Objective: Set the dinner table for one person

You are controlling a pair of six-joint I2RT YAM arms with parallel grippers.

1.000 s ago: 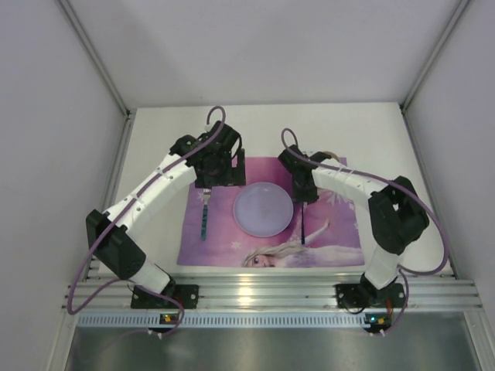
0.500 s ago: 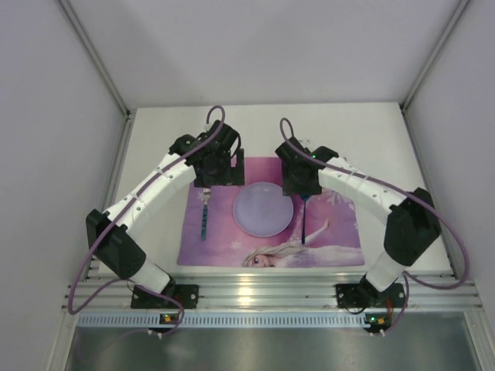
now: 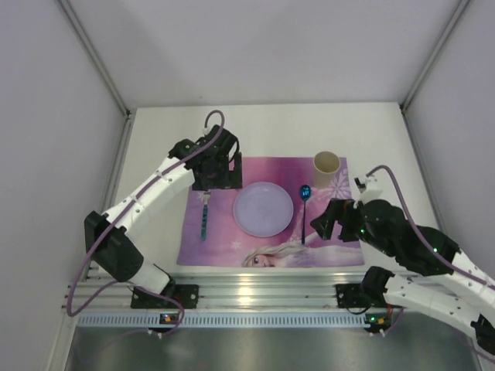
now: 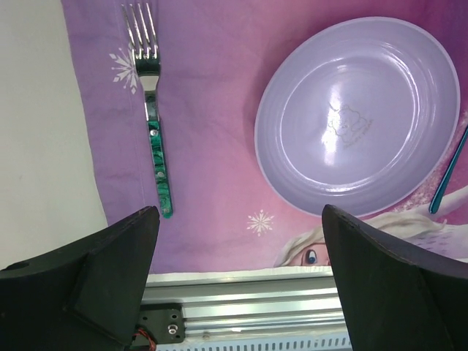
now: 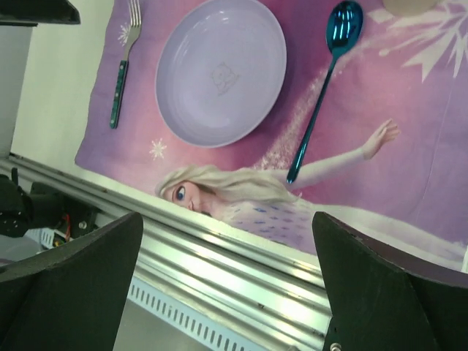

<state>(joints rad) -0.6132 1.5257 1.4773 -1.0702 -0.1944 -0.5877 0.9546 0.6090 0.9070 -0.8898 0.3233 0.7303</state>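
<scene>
On the white dinner table (image 3: 158,147) lies a purple-pink princess placemat (image 3: 340,232). A lilac plate (image 3: 264,209) sits at its middle. A green-handled fork (image 3: 204,217) lies left of the plate, and a blue spoon (image 3: 305,205) lies right of it. A beige cup (image 3: 326,164) stands at the mat's far right corner. My left gripper (image 3: 214,182) hovers open over the fork's far end, holding nothing. Open and empty too, my right gripper (image 3: 325,222) hangs above the mat's near right part. The left wrist view shows the fork (image 4: 156,146) and plate (image 4: 358,117); the right wrist view shows the spoon (image 5: 322,95).
An aluminium rail (image 3: 271,290) runs along the table's near edge, with both arm bases bolted to it. Grey walls close in the left, right and back sides. Bare white tabletop lies behind the mat and to its left.
My right gripper has opened and pulled back from the spoon toward the near right, leaving the spoon on the mat and uncovering the cup. The left arm has barely moved.
</scene>
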